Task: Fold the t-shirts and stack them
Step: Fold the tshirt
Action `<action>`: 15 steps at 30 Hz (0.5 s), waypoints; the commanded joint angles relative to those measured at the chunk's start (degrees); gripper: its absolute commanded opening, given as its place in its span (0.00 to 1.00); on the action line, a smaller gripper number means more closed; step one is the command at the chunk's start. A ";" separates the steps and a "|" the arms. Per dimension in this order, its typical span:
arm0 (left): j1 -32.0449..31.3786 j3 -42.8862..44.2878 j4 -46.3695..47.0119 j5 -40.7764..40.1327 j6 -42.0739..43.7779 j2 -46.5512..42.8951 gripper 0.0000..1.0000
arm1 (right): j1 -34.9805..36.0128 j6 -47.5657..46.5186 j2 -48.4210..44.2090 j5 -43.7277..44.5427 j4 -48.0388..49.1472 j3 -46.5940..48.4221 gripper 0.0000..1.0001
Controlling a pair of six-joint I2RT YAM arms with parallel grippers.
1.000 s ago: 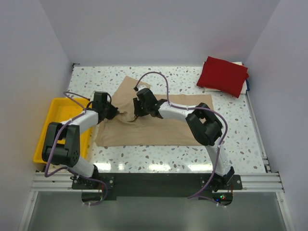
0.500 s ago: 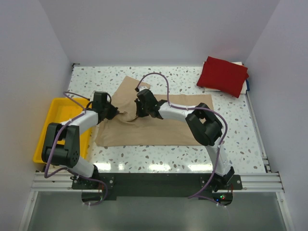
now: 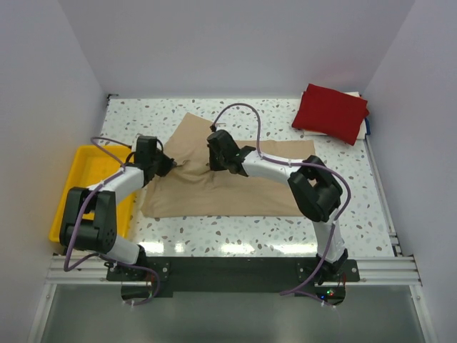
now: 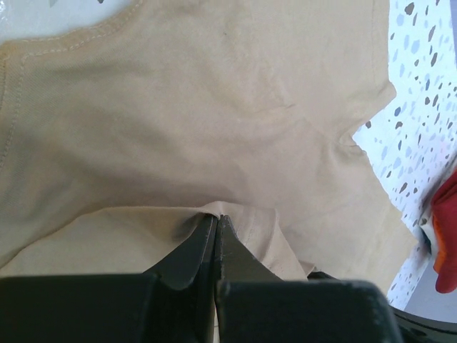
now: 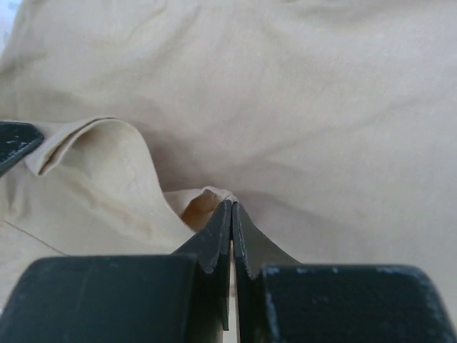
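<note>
The tan t-shirt (image 3: 235,186) lies spread over the middle of the table, rumpled at its left part. My left gripper (image 3: 173,165) is shut on a raised fold of this shirt (image 4: 214,107), its tips (image 4: 216,219) pinching the cloth. My right gripper (image 3: 213,166) is shut on another small fold of the same shirt (image 5: 321,107), tips (image 5: 231,206) together. The dark red t-shirt (image 3: 330,113) lies folded at the back right corner. A sliver of white cloth (image 4: 444,263) shows beside the red (image 4: 448,204) in the left wrist view.
A yellow tray (image 3: 77,187) stands at the table's left edge, beside my left arm. White walls close the table on three sides. Purple cables loop over both arms.
My right gripper has shut on a fold of the tan shirt and shifted a little right. The cloth between the two grippers now looks pulled straighter. The left gripper stays shut.
</note>
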 commanded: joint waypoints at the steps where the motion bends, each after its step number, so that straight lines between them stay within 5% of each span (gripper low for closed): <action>1: 0.70 1.23 4.37 1.15 1.05 -1.49 0.00 | -0.25 2.00 -3.76 4.48 -0.72 -0.25 0.00; 11: 1.31 2.81 6.47 1.94 2.02 1.05 0.00 | -0.51 2.88 -1.30 7.21 -4.32 3.36 0.03; 15: 1.31 2.99 8.14 2.29 3.33 1.94 0.20 | -1.47 3.15 -1.39 7.91 -4.50 3.27 0.19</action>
